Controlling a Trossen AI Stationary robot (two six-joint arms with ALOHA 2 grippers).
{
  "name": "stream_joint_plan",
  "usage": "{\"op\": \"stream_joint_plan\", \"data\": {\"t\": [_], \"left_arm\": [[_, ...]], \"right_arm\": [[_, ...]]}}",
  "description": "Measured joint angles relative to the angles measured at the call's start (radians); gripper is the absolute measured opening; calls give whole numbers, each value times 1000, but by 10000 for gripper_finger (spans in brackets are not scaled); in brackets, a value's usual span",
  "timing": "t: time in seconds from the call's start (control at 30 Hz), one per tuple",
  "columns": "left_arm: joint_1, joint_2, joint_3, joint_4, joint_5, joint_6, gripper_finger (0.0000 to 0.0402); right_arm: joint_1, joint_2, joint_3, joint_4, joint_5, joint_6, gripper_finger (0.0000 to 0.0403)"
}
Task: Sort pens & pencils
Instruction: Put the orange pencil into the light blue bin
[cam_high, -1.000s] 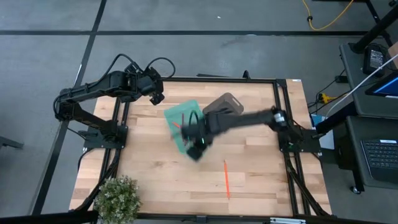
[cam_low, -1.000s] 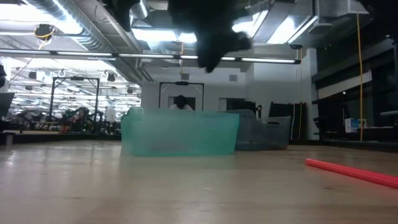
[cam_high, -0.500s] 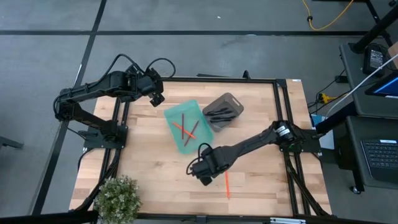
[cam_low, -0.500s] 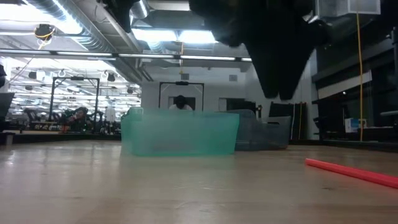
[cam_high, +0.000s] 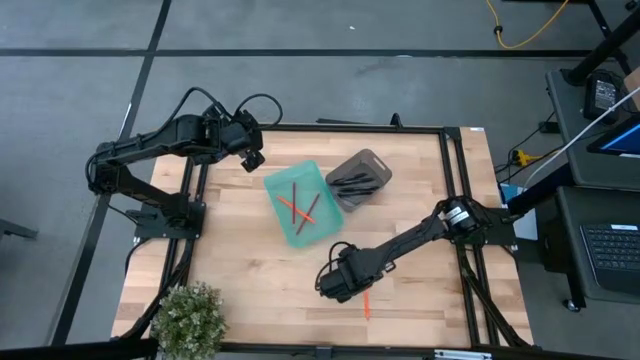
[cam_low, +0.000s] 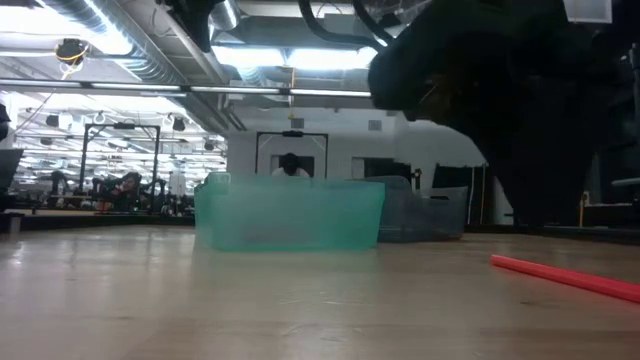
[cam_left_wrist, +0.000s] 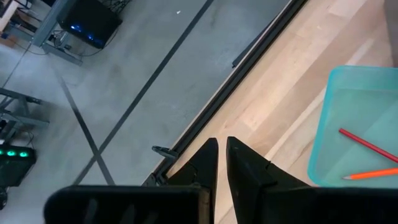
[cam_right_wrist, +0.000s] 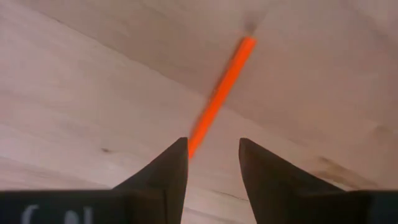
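Pens (cam_high: 352, 180) and three pencils (cam_high: 298, 208) binned; last pencil (cam_right_wrist: 219, 96) at table's 6 o'clock, right gripper (cam_right_wrist: 212, 163) jaws apart over it; left gripper (cam_left_wrist: 221, 163) nearly closed, empty.

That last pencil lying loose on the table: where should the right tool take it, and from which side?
Likely mid-shaft, from straight above. The pencil lies flat on the bare table with nothing beside it, so the fingers can straddle it across its length. The right tool already hangs open over one end; sliding along toward the middle should keep it from tipping.
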Motion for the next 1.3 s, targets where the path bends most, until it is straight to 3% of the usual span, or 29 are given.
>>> {"op": "stream_joint_plan", "data": {"t": [0.7,1.0,1.3], "left_arm": [[-30,0,0,0,0,1,27],[-59,0,0,0,0,1,27],[-60,0,0,1,0,1,27]], "right_arm": [[5,-2,-26,46,53,51,145],[4,-8,-165,152,-38,76,145],[4,-7,-177,177,-43,76,145]]}}
